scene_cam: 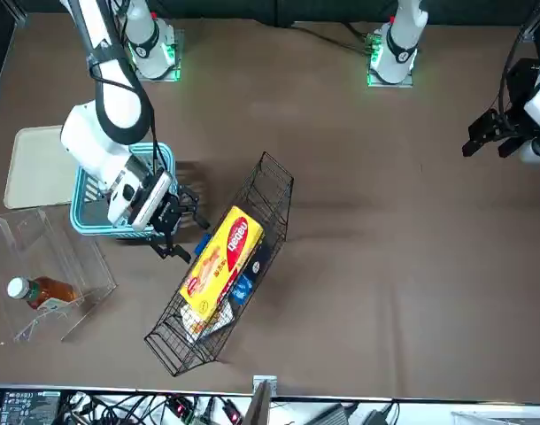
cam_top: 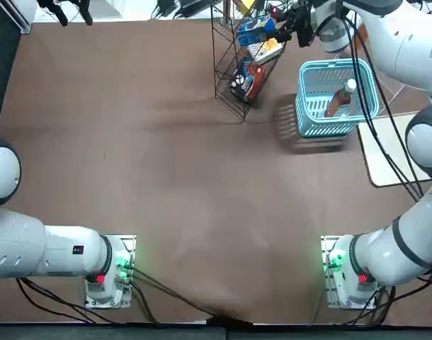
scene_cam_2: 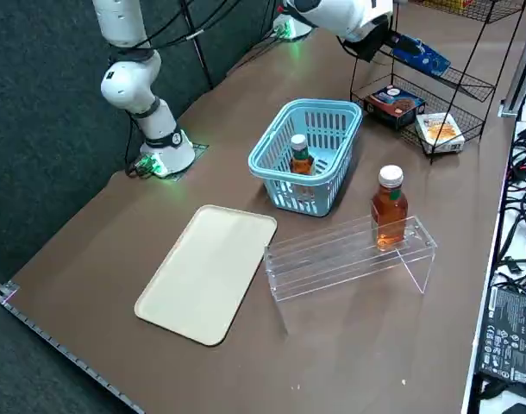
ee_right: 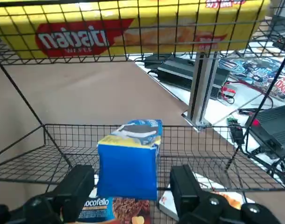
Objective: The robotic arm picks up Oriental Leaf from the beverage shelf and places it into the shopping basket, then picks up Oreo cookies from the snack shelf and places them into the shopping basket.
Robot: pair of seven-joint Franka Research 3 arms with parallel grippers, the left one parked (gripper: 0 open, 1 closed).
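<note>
The blue Oreo cookies pack lies on a middle tier of the black wire snack shelf. My right gripper is open at that tier, one finger on each side of the pack with small gaps. From overhead the gripper reaches in beside the Oreo pack. An Oriental Leaf bottle stands inside the turquoise shopping basket. A similar amber bottle stands on the clear beverage shelf.
A yellow wafer pack lies on the rack's top tier, and other snack packs fill the lower tiers. A beige tray lies flat near the basket. Cables and electronics line the table's edge past the rack.
</note>
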